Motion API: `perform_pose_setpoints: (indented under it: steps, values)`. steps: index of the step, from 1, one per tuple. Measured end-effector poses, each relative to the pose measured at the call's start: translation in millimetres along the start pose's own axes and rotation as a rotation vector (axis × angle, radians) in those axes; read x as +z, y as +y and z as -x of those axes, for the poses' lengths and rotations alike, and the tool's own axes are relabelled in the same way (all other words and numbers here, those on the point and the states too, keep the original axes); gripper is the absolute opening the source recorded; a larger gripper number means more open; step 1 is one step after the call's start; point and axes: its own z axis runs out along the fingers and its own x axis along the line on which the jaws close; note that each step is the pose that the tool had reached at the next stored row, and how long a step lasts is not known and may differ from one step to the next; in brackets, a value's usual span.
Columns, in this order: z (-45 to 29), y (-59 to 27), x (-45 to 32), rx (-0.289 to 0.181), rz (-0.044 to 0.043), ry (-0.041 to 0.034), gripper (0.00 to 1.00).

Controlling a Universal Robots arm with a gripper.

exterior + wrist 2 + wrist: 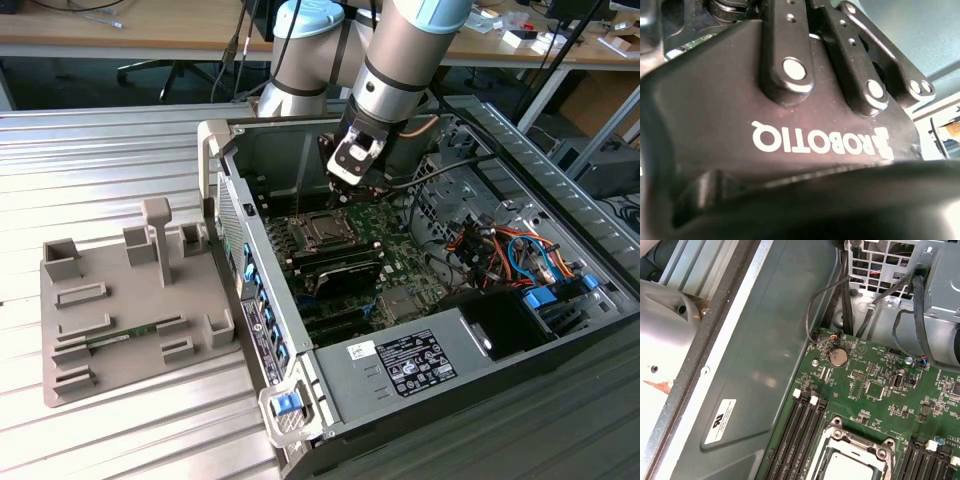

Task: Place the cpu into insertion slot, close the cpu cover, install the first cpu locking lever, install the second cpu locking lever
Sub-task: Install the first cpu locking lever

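gripper (pixel 349 172) hovers near insertion slot (pixel 325 231) | cpu (pixel 848 472) inside (cpu cover (pixel 860 438) down)

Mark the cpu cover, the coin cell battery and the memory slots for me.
cpu cover (pixel 860 439): first wrist view, on the silver frame's bar nearest the battery.
coin cell battery (pixel 837 357): first wrist view, centre of its round face.
memory slots (pixel 792 440): first wrist view, on one long black slot, mid-length.

- A grey moulded fixture plate (pixel 125 345) lies on the ribbed metal table (pixel 100 150), beside the open computer case (pixel 222 185).
- A white-labelled grey box (pixel 400 385) sits inside the case.
- A coin battery (pixel 837 357) sits near the long black memory slots (pixel 792 440).
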Motion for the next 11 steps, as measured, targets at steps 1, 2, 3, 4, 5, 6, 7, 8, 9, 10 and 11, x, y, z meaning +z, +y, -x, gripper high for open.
perform_pose_setpoints:
  steps: [1,2,3,4,5,6,7,8,9,10,11]
  values:
    - [0.0,0.0,0.0,-0.004,-0.0003,0.0000,0.11]
    - [0.0,0.0,0.0,-0.006,-0.0005,-0.0001,0.11]
    - [0.0,0.0,0.0,-0.010,-0.0009,-0.0002,0.11]
    - [0.0,0.0,0.0,-0.012,-0.0010,-0.0002,0.11]
    - [0.0,0.0,0.0,-0.015,-0.0012,-0.0003,0.11]
    - [0.0,0.0,0.0,-0.019,-0.0016,-0.0004,0.11]
    - [0.0,0.0,0.0,-0.021,-0.0018,-0.0004,0.11]
    - [0.0,0.0,0.0,-0.023,-0.0019,-0.0005,0.11]
    - [0.0,0.0,0.0,-0.025,-0.0021,-0.0005,0.11]
    - [0.0,0.0,0.0,-0.027,-0.0022,-0.0006,0.11]
    - [0.0,0.0,0.0,-0.029,-0.0025,-0.0006,0.11]
